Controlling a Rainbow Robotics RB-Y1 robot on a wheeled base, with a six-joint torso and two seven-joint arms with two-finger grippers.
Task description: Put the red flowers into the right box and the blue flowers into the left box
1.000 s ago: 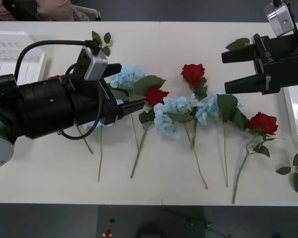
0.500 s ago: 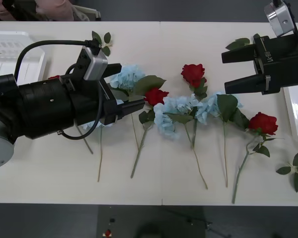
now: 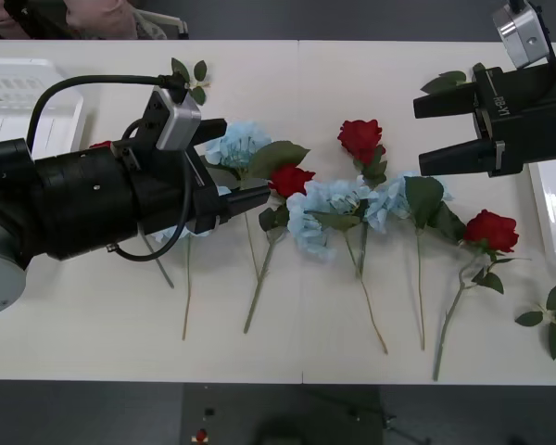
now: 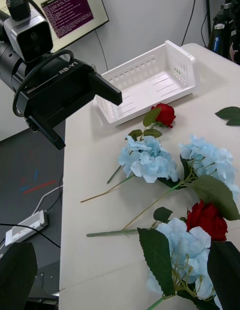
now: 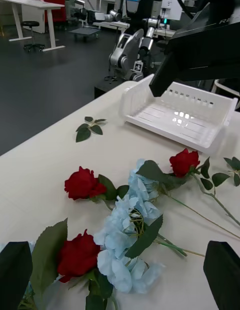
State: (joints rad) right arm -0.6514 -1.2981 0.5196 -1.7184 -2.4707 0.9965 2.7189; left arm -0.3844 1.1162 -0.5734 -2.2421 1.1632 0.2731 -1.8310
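Red flowers (image 3: 360, 137) and blue flowers (image 3: 329, 199) lie in a loose row across the white table, stems toward me. Another red rose (image 3: 491, 230) lies furthest right, and one (image 3: 290, 179) lies beside a blue cluster (image 3: 236, 144). My left gripper (image 3: 246, 162) hovers open over that blue cluster. My right gripper (image 3: 419, 136) is open above the table's right side. The left box (image 3: 18, 93) sits at the far left, the right box (image 3: 551, 213) at the right edge. The right wrist view shows the left box (image 4: 150, 82); the left wrist view shows the right box (image 5: 180, 110).
Loose green leaf sprigs lie at the back left (image 3: 190, 79), the back right (image 3: 445, 82) and the front right (image 3: 547, 320). The table's near strip in front of the stems is bare. A red rose (image 3: 100, 145) is mostly hidden behind my left arm.
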